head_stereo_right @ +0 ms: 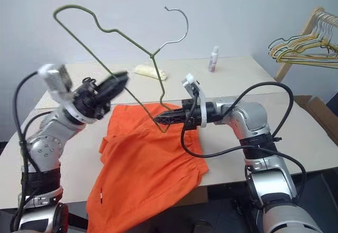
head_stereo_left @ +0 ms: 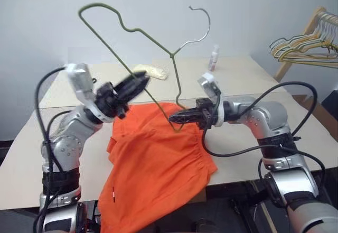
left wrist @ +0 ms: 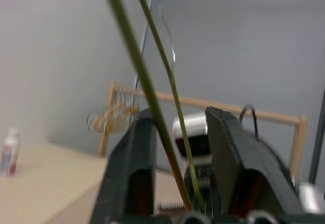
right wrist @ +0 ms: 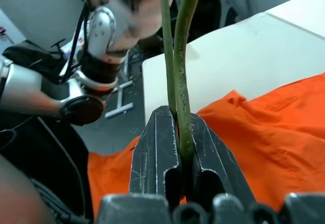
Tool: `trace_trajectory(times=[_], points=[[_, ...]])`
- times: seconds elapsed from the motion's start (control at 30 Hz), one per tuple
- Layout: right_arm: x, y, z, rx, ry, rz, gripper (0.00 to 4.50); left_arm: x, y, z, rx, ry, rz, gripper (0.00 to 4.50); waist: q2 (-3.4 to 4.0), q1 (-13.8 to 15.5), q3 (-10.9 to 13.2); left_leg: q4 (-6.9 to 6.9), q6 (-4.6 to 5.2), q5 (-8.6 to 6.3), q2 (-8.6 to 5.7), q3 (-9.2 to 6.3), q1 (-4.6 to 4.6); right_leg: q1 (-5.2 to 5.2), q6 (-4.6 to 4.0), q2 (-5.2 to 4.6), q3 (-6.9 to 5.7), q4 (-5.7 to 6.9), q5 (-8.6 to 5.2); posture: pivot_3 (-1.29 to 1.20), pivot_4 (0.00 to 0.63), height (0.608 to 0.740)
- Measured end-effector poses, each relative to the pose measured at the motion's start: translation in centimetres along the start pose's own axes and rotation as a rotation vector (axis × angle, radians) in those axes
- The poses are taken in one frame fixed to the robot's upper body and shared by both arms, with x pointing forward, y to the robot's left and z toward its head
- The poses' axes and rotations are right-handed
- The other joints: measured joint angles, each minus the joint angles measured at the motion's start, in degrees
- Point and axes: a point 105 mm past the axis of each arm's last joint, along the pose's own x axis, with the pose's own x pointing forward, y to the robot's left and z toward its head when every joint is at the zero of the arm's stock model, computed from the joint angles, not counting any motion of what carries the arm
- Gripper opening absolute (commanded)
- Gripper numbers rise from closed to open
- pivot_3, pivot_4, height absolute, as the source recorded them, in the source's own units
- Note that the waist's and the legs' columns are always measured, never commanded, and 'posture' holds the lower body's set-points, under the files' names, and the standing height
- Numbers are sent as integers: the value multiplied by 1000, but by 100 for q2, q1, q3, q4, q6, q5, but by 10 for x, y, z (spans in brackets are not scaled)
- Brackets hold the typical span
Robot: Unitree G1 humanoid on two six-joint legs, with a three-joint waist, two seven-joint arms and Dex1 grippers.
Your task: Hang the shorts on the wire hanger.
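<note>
— Looking over both arms, we see the wire hanger [head_stereo_left: 138,53] held up in the air above the surface [head_stereo_left: 253,80], tilted, its hook [head_stereo_left: 202,19] pointing up toward the wall. What grips it?

— We see the right claw [head_stereo_left: 177,119] pressed together on the hanger's lower corner. In the right wrist view the two black fingers [right wrist: 157,153] pinch two olive wire strands side by side, with orange cloth right behind them.

— And the left claw [head_stereo_left: 138,80]?

— We see it spread. In the left wrist view its fingers [left wrist: 231,153] stand apart, and the hanger's long wire runs between them without being squeezed. From the head views that claw sits at the middle of the long straight wire, pointing up and toward the right arm.

— Where are the shorts [head_stereo_left: 158,164]?

— We find them lying on the surface below the hanger, bright orange and crumpled, one part draped over the near edge and hanging down. A small white tag [head_stereo_left: 113,193] shows low on the draped part. They are not on the hanger; the right claw hovers just above their upper edge.

— Anything else around?

— We note a small white bottle [head_stereo_left: 214,58] at the far edge of the surface, a pale yellowish item [head_stereo_left: 153,72] near it, and a bunch of pale hangers [head_stereo_left: 306,45] on a wooden rack [head_stereo_left: 311,24] to the right.
</note>
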Motion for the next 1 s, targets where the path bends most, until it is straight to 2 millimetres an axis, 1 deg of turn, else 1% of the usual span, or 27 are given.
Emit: trace_trajectory(times=[0.03, 0.1, 0.13, 0.17, 0.2, 0.27, 0.33, 0.37, 0.43, 0.5, 0.57, 0.73, 0.8, 0.87, 0.93, 1.0], points=[[-3, 0, 3, 4, -20, -10, 0, -3, 2, -13, -5, 62, 21, 2951, 0, -1, 0, -2, 0, 0, 1, 0, 0, -2, 0, 2, 0, 0, 0, 157, 0, 740], [-9, 0, 7, 7, -45, -33, 0, -10, 4, -30, -6, 154, 50, 3560, 1, -9, 0, -5, -1, 0, 5, 0, -4, -9, 0, 1, 0, 0, 0, 152, 0, 740], [-17, 0, 9, 12, -63, -60, 0, -17, 5, -42, -9, 220, 67, 3979, 2, -13, 1, -8, -1, 0, 7, 0, -5, -10, 0, -1, 1, 0, 0, 152, 0, 740], [-27, -1, 9, 24, -77, -92, 0, -25, 5, -50, -13, 265, 81, 4300, 2, -11, 1, -9, 0, 0, 9, 0, -10, -15, 0, -1, 1, -1, 0, 150, 0, 740], [-36, -2, 9, 34, -85, -125, 0, -32, 6, -56, -12, 300, 98, 4445, 2, -10, 1, -8, 1, 0, 9, 0, -20, -24, 0, -3, 1, -1, 0, 150, 0, 740], [-56, -2, 5, 58, -85, -187, 0, -42, 7, -61, 24, 351, 111, 4445, 1, 16, 1, 0, 1, 1, 11, -2, -51, -53, 0, -8, -2, 2, 0, 154, 0, 740], [-77, 0, -7, 99, -55, -256, 0, -54, 6, -60, 78, 405, 116, 4445, 1, 26, 1, 0, 3, -1, 11, -1, -59, -61, 0, -12, -3, 0, 0, 165, 0, 740], [-87, 2, -13, 116, -40, -281, 0, -56, 5, -58, 106, 418, 108, 4445, 1, 27, 1, -1, 5, -2, 11, -1, -63, -63, 0, -14, -3, -2, 0, 164, 0, 740], [-108, 14, -31, 168, 16, -316, 0, -64, -3, -53, 166, 447, 79, 4445, 1, 34, 1, -4, 14, -7, 13, 0, -66, -63, 0, -16, -4, -6, -1, 152, 0, 740], [-122, 21, -47, 226, 57, -344, 0, -72, -6, -47, 202, 467, 65, 4445, 3, 31, 1, -5, 30, -16, 15, 4, -66, -63, 1, -19, -3, -10, -2, 143, 0, 740], [-136, 28, -66, 296, 109, -378, 0, -77, -11, -43, 224, 488, 47, 4445, 3, 13, 1, -4, 66, -36, 17, 11, -61, -58, 3, -20, -1, -10, -3, 137, 0, 740], [-154, 33, -89, 414, 149, -384, 0, -77, -20, -43, 238, 498, 0, 4445, 7, -9, 1, 9, 67, -37, 24, 25, -49, -48, 4, -13, 4, -3, -2, 133, 0, 740], [-168, 34, -100, 494, 195, -401, 0, -78, -22, -44, 241, 513, -19, 4445, 8, -4, 1, 11, 67, -37, 23, 25, -49, -45, 4, -12, 3, -4, -2, 134, 0, 740], [-177, 42, -110, 580, 232, -364, 0, -76, -25, -44, 242, 515, -38, 4445, 8, 5, 2, 16, 68, -37, 23, 23, -51, -44, 4, -10, 2, -5, -2, 138, 0, 740], [-182, 46, -118, 647, 254, -346, 0, -75, -27, -45, 240, 517, -51, 4445, 9, 4, 2, 18, 67, -37, 23, 23, -51, -44, 4, -11, 2, -4, -2, 143, 0, 740], [-189, 47, -128, 728, 276, -365, 0, -74, -28, -46, 237, 519, -65, 4445, 9, 0, 2, 23, 66, -37, 23, 23, -51, -44, 4, -13, 3, -3, -2, 147, 0, 740]])
